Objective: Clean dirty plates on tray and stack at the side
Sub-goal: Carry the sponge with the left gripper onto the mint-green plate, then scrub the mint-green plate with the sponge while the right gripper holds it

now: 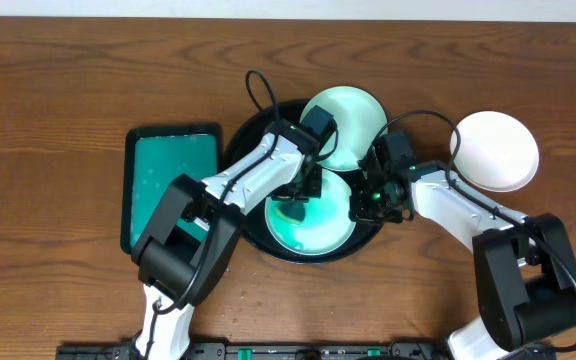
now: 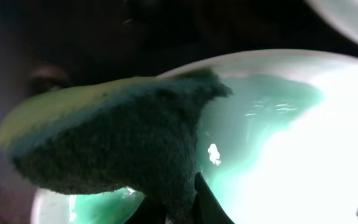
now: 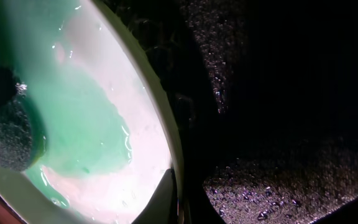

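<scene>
The black tray (image 1: 313,258) holds a mint plate (image 1: 320,228) smeared with teal liquid. My left gripper (image 1: 299,198) is shut on a dark green sponge (image 1: 291,212) and presses it on that plate. The left wrist view shows the sponge (image 2: 123,143) in the jaws (image 2: 179,202) over the wet plate (image 2: 278,155). My right gripper (image 1: 364,207) is shut on the plate's right rim; its wrist view shows the fingers (image 3: 180,193) pinching the rim of the plate (image 3: 92,118). A second mint plate (image 1: 348,120) leans on the tray's far edge. The white plate (image 1: 495,150) lies on the table to the right.
A green rectangular sponge tray (image 1: 168,185) with a dark rim lies left of the black tray. The black tray's wet floor (image 3: 278,124) shows beside the held rim. Cables loop over both wrists above the tray.
</scene>
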Motion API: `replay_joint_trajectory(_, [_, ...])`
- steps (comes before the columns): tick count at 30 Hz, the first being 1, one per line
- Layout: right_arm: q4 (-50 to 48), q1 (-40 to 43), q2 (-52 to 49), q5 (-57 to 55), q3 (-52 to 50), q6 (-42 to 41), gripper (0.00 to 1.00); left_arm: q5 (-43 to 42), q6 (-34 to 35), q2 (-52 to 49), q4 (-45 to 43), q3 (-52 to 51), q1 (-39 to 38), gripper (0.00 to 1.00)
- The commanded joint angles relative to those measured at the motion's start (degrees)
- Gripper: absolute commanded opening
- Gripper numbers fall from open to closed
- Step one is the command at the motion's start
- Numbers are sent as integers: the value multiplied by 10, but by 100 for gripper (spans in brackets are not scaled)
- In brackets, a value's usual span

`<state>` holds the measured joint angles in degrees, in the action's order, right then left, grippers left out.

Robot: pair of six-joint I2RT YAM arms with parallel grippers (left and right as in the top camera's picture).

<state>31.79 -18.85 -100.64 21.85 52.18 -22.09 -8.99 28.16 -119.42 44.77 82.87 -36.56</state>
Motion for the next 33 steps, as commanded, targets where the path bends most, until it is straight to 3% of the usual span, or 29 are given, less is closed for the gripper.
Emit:
replay_joint_trajectory(1, [5, -16, -28, 12, -16, 16, 1, -304, -17, -90, -82, -26, -88, 7])
replay_joint_trajectory(8, [8, -16, -28, 12, -16, 16, 1, -400, -19, -90, -120, -26, -88, 7])
replay_joint_trajectory(13, [9, -16, -28, 12, -16, 16, 1, -390, -19, -90, -80, -26, -86, 7])
replay_joint_trajectory(23, [10, -16, -28, 12, -16, 16, 1, -121, -26, -90, 98, -26, -31, 7])
replay_joint_trajectory(33, [10, -16, -28, 11, -16, 16, 1, 76, 1, -88, 142, -25, 41, 7])
